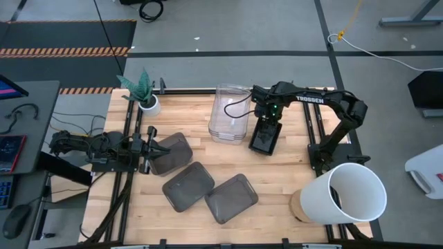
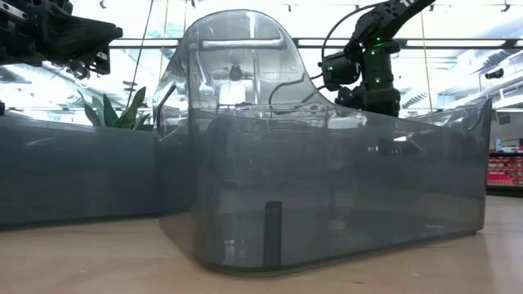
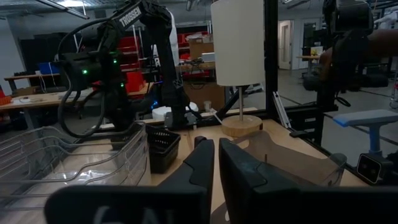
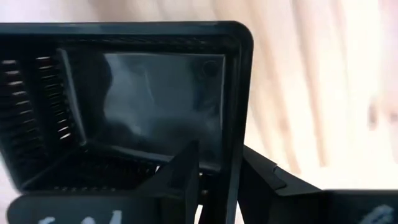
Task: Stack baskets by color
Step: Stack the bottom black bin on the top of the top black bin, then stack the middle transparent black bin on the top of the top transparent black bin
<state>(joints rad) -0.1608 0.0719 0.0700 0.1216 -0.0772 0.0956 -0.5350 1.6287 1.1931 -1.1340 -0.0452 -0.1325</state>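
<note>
Right gripper (image 1: pixel 265 140) over black perforated basket (image 1: pixel 265 137) at table centre-right, fingers straddling one slotted wall, slightly parted, not clamped. Clear ribbed basket stack (image 1: pixel 229 113) just beside it. Three smoky grey baskets (image 1: pixel 188 186), rounded corners, glossy, spread on pale wood table (image 1: pixel 277 187). Left gripper (image 1: pixel 154 149) well above nearest grey basket (image 1: pixel 171 153), fingers nearly together.

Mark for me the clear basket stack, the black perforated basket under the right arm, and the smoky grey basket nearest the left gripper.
clear basket stack (image 1: pixel 228 114), high view, on its transparent floor.
black perforated basket (image 1: pixel 264 140), high view, on its dark floor.
smoky grey basket (image 1: pixel 173 153), high view, on the middle of its floor.
</note>
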